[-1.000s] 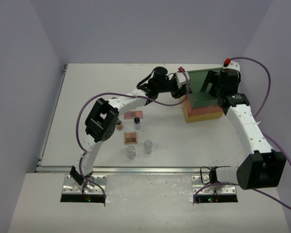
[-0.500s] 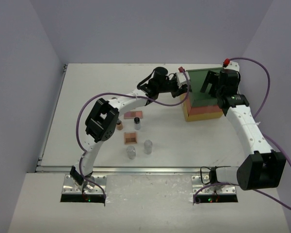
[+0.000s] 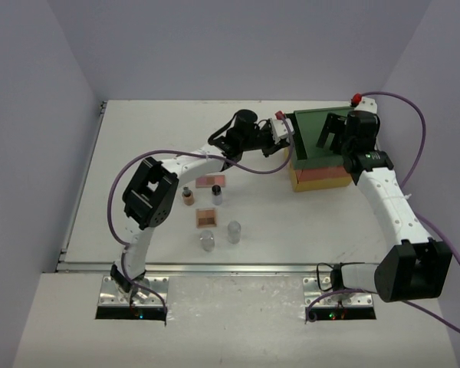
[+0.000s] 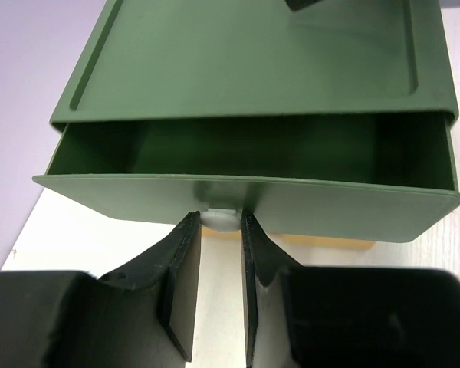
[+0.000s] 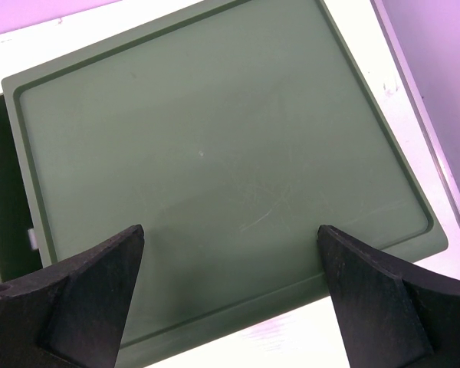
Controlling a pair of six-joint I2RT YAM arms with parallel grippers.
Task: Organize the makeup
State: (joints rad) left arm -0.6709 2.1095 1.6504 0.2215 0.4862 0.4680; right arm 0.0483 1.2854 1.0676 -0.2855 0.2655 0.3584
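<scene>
Drawer slides out since a second ago; left gripper clamps its knob so I can pull. Right gripper, spread wide, sits over the box top, likely steadying. Makeup waits on table, well apart from box.

Bright, even light (soft shadows), views sharp.
</scene>
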